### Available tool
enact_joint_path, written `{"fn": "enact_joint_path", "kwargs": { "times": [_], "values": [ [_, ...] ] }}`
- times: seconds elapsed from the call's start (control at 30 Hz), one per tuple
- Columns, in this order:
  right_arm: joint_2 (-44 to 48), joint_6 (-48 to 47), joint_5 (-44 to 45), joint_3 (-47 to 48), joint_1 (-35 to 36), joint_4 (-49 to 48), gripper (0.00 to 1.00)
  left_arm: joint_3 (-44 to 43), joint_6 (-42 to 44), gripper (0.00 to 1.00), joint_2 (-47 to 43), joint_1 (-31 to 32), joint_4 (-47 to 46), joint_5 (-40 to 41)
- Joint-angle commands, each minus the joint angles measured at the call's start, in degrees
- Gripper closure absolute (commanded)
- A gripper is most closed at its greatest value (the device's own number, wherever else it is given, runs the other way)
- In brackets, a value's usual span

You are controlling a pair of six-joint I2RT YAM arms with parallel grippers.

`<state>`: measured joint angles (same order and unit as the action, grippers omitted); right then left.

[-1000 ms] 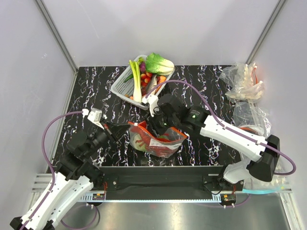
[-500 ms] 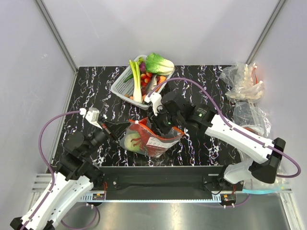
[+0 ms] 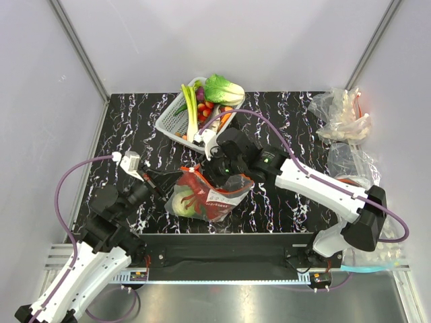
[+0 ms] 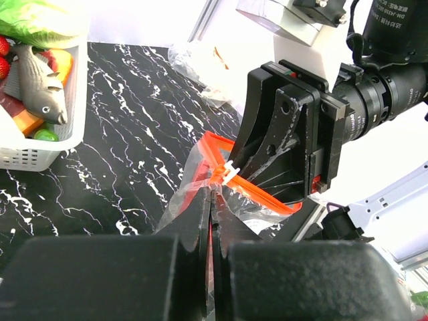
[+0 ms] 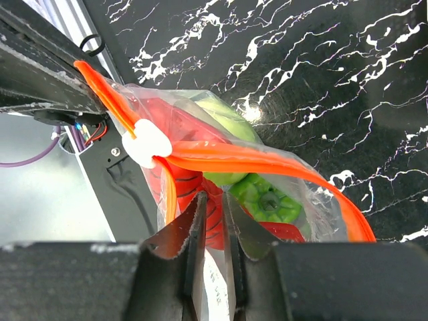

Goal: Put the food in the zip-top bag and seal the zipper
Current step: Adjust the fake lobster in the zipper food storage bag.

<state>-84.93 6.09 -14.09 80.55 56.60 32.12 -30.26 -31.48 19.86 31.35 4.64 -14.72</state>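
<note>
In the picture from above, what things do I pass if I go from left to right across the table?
left gripper → bag → heap of crinkly clear plastic

Clear, glossy, crinkled plastic zip-top bag (image 3: pixel 221 196); smooth red-orange plastic zipper (image 5: pixel 227 157) with white plastic slider (image 5: pixel 148 144); glossy black, white-veined worktop (image 3: pixel 135 128); white perforated plastic basket (image 3: pixel 171 120).

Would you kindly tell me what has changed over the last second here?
The right gripper moved left, narrowing its jaws at the zip-top bag's mouth, and the bag slid left too. The left gripper stayed clamped on the bag's edge; the basket did not move.
</note>
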Motion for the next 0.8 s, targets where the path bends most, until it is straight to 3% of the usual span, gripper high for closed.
{"fn": "enact_joint_path", "kwargs": {
  "times": [0.0, 0.5, 0.63, 0.77],
  "values": [
    [0.6, 0.7, -0.2, 0.2, 0.1, 0.0, 0.77, -0.8, 0.5, 1.00, -1.0, 0.2, -5.4, -0.8],
    [4.2, -4.6, 8.2, 9.5, 0.1, 10.5, 0.66, -0.6, 0.9, 1.00, -1.1, 0.2, -5.5, -0.8],
    [4.3, -8.2, 5.8, 12.5, 0.1, 12.0, 0.66, -0.5, 0.9, 1.00, -0.9, 0.2, -5.6, -0.6],
    [4.5, -12.3, -0.5, 14.1, 0.2, 11.7, 0.57, -0.3, 0.8, 1.00, -1.0, 0.2, -5.8, -0.5]
  ]
}}
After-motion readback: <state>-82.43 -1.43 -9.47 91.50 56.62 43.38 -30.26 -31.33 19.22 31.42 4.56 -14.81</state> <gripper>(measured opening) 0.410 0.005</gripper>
